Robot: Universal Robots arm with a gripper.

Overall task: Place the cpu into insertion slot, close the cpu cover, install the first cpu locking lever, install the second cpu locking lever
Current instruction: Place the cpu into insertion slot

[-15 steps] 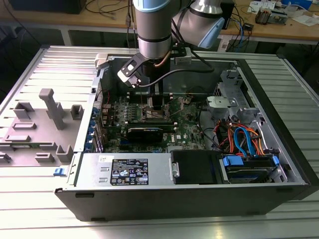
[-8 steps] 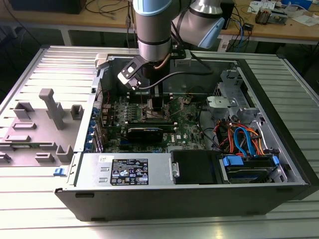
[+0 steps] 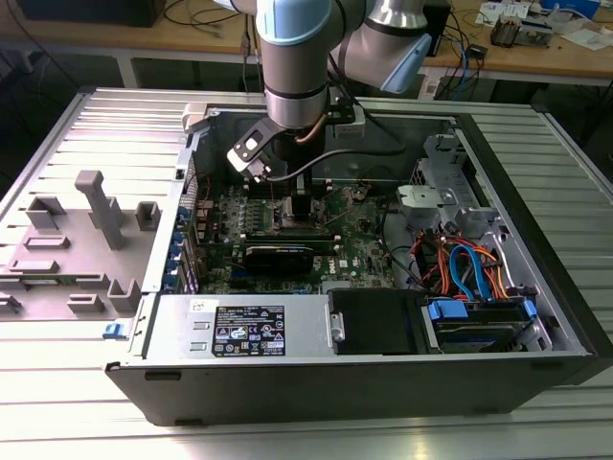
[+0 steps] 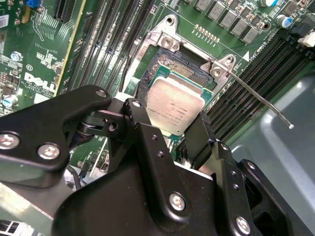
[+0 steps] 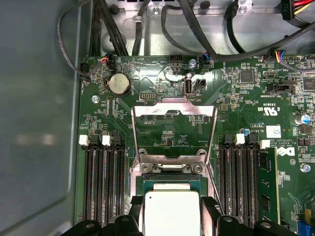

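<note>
The cpu (image 4: 175,104), a small square chip with a silvery top, hangs slightly tilted just over the insertion slot (image 4: 183,70), whose dark pin field shows past the chip's far edge. My gripper (image 4: 170,118) is shut on the cpu, one black finger (image 4: 135,110) on each side of it. In the first wrist view the cpu (image 5: 171,212) sits between the fingertips (image 5: 135,204), and the cpu cover (image 5: 174,109), a thin metal frame, stands flipped open behind the socket. A thin locking lever (image 4: 261,98) sticks out unlatched. In the exterior view the gripper (image 3: 287,196) is low over the green motherboard (image 3: 359,244).
Long black memory slots (image 5: 101,177) flank the socket on both sides. The open computer case (image 3: 536,240) walls in the board, with a power supply (image 3: 249,331) in front and a cabled drive cage (image 3: 469,268) at the exterior view's right. A grey fixture (image 3: 96,211) stands outside it.
</note>
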